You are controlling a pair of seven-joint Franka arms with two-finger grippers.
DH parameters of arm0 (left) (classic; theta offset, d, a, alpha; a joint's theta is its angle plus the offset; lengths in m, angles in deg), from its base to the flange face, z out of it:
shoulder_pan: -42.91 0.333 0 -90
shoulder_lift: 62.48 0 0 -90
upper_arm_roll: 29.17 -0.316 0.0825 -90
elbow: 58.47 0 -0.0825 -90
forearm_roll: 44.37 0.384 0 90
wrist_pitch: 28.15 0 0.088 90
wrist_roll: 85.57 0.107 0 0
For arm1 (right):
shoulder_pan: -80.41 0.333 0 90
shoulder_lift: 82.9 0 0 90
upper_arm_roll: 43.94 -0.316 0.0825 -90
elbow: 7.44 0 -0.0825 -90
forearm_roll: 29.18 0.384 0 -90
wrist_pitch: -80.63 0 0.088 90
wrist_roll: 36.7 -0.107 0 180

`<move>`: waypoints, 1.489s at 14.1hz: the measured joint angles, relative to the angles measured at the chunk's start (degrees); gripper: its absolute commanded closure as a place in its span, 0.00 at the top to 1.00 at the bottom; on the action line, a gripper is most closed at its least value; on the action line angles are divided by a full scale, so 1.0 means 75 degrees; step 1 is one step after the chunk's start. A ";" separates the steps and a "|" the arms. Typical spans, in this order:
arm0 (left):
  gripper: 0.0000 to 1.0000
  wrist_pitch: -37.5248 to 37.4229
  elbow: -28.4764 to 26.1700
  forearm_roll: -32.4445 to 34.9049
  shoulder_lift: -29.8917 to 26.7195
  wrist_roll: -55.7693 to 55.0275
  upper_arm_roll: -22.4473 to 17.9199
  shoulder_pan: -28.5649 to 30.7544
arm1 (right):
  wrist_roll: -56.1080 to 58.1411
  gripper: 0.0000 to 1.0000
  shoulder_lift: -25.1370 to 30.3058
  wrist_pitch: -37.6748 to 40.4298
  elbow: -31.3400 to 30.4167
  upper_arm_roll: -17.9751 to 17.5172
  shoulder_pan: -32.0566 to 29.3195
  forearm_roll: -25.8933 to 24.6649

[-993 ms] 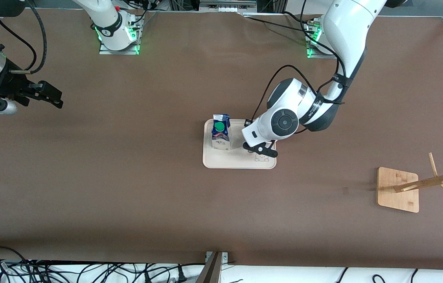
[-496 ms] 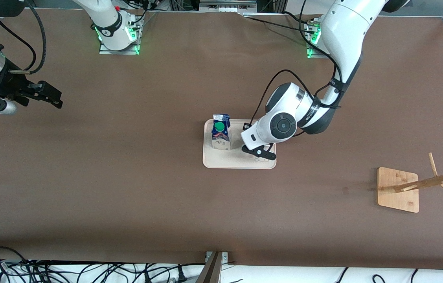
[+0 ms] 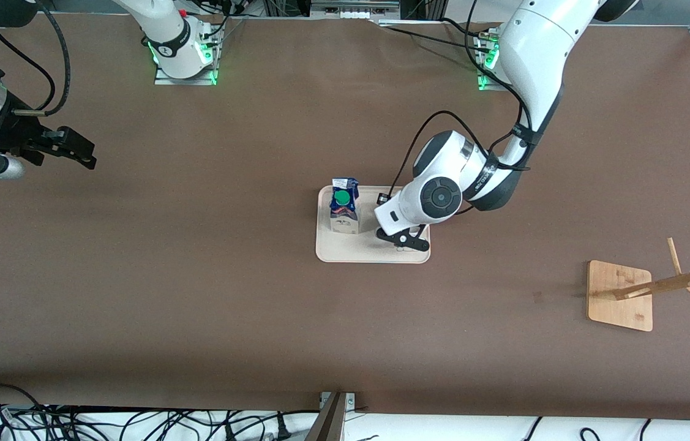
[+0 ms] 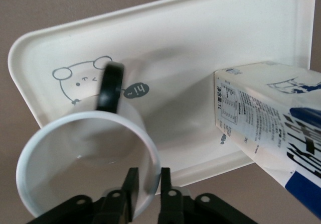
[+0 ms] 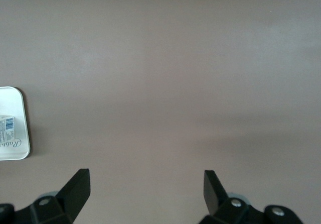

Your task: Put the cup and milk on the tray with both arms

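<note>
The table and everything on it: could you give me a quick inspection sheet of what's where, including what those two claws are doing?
Surface: brown table, bare over most of its area.
Job's things: milk stands upright on the tray; cup is set down on the tray, its rim no longer pinched.
Clutter: wooden rack toward the left arm's end of the table.
Grippers: left gripper opening around the cup's rim, over the tray; right gripper open, empty, waiting over bare table at the right arm's end.
Cables: black cables run along both arms; loose ones lie along the table's edge nearest the front camera.
Surroundings: green lights at both arm bases.
</note>
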 measured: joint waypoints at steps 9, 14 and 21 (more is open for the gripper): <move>1.00 0.0153 0.0311 0.0004 -0.0322 0.0001 -0.0144 0.0167 | 0.0000 1.00 -0.0003 0.0000 0.0000 0.0002 0.0000 0.0000; 1.00 -0.0387 0.0374 0.0009 -0.1727 0.0010 -0.0290 0.1116 | 0.0000 1.00 -0.0009 -0.0001 0.0000 0.0004 0.0000 0.0000; 1.00 -0.1251 0.0372 0.0028 -0.2955 0.1325 -0.1913 0.1450 | 0.0000 1.00 -0.0010 -0.0001 0.0000 0.0006 0.0000 0.0000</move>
